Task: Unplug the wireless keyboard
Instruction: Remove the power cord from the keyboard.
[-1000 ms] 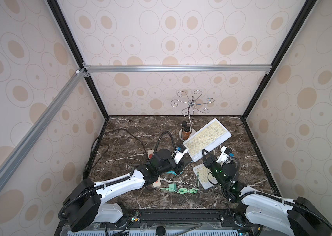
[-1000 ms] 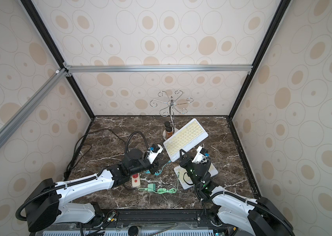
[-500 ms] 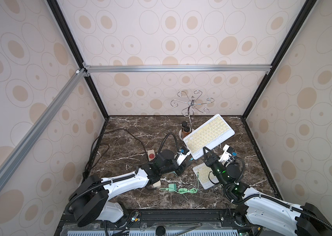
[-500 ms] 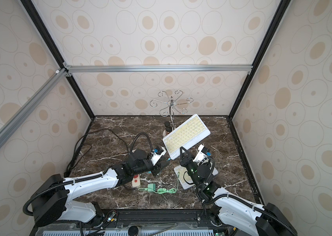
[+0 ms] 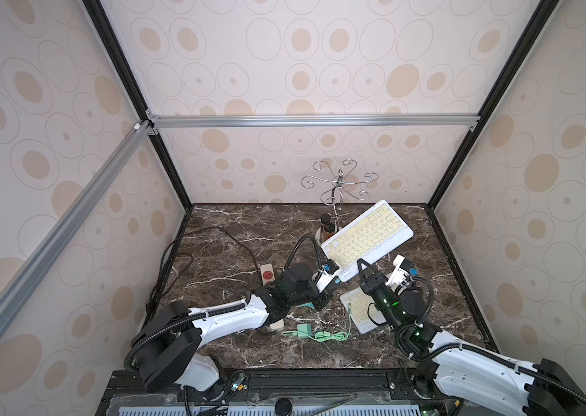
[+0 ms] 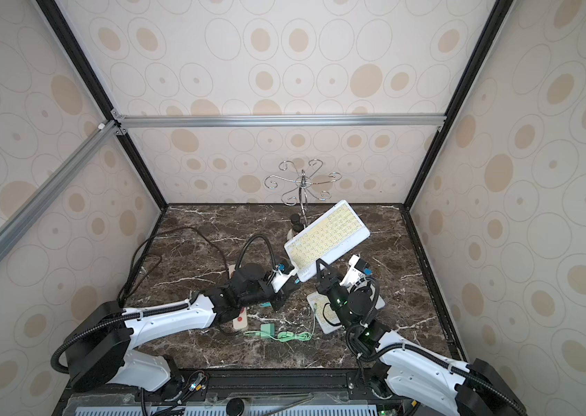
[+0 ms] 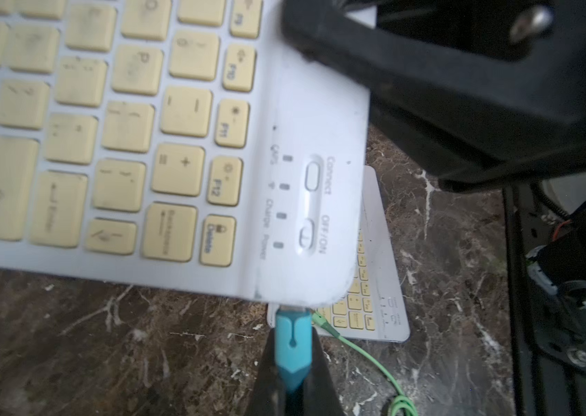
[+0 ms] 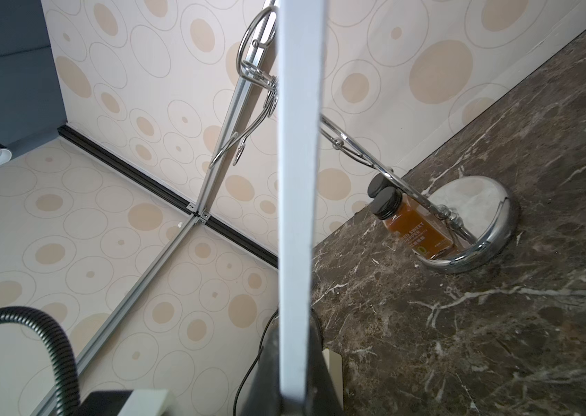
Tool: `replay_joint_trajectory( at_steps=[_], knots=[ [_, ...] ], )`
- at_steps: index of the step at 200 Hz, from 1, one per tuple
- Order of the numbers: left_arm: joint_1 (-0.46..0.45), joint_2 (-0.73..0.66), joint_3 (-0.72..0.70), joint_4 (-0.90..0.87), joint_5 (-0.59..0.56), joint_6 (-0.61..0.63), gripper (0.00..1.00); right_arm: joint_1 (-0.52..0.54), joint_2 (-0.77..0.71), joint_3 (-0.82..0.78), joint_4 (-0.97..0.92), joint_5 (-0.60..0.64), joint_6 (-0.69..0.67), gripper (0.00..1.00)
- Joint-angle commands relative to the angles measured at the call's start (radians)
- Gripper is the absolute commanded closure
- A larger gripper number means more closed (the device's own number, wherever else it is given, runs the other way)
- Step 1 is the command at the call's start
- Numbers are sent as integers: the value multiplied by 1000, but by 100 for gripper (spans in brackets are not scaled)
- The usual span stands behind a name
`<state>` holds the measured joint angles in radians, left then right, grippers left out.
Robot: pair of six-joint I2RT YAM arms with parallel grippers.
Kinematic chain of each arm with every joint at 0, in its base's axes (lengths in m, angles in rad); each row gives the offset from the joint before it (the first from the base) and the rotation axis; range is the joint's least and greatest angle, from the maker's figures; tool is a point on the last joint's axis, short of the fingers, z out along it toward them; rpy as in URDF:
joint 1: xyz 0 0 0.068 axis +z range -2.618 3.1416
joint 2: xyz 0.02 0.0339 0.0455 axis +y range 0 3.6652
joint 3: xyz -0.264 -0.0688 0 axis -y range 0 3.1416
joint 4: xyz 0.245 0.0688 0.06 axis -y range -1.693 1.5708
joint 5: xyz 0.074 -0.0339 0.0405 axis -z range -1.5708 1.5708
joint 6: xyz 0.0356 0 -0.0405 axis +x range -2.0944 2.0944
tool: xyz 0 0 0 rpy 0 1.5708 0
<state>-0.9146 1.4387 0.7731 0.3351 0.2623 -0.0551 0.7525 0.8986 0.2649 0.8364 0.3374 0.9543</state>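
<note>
Right hand (image 5: pixel 360 266) clamped on wireless keyboard (image 5: pixel 367 237) edge, holding it tilted above the tabletop (image 5: pixel 230 252). Left hand (image 7: pixel 293 363) closed on blue plug (image 7: pixel 292 335), seated in the keyboard's corner port. Grasp done; pull-out remains.

Soft, even light fills both top views, bright on the pale walls (image 5: pixel 320 54) and dimmer on the dark marble table (image 5: pixel 266 216). In the left wrist view the keys of the keyboard (image 7: pixel 122 144) blur toward its far end. In the right wrist view the chrome base (image 8: pixel 471 194) catches white glare.
</note>
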Motion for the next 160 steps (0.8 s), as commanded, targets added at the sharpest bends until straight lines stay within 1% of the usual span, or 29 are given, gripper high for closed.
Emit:
replay_joint_trajectory(
  at_steps=[1, 44, 100, 117, 138, 160],
  knots=[
    [-15, -7, 37, 29, 18, 20, 100, 19, -15, 20, 56, -2, 18, 100],
    [-15, -31, 11, 45, 23, 24, 100, 20, -21, 9, 44, 34, 12, 100],
    [-15, -28, 32, 38, 30, 37, 100, 19, -50, -16, 47, 73, 12, 100],
    [-15, -34, 25, 44, 38, 40, 100, 20, -67, -18, 44, 59, -13, 100],
    [-14, -46, 6, 49, 29, 41, 100, 20, -71, 23, -5, 13, -58, 100],
    [-15, -63, -5, 48, 19, 41, 100, 19, -44, 2, 94, 5, -77, 100]
  ],
)
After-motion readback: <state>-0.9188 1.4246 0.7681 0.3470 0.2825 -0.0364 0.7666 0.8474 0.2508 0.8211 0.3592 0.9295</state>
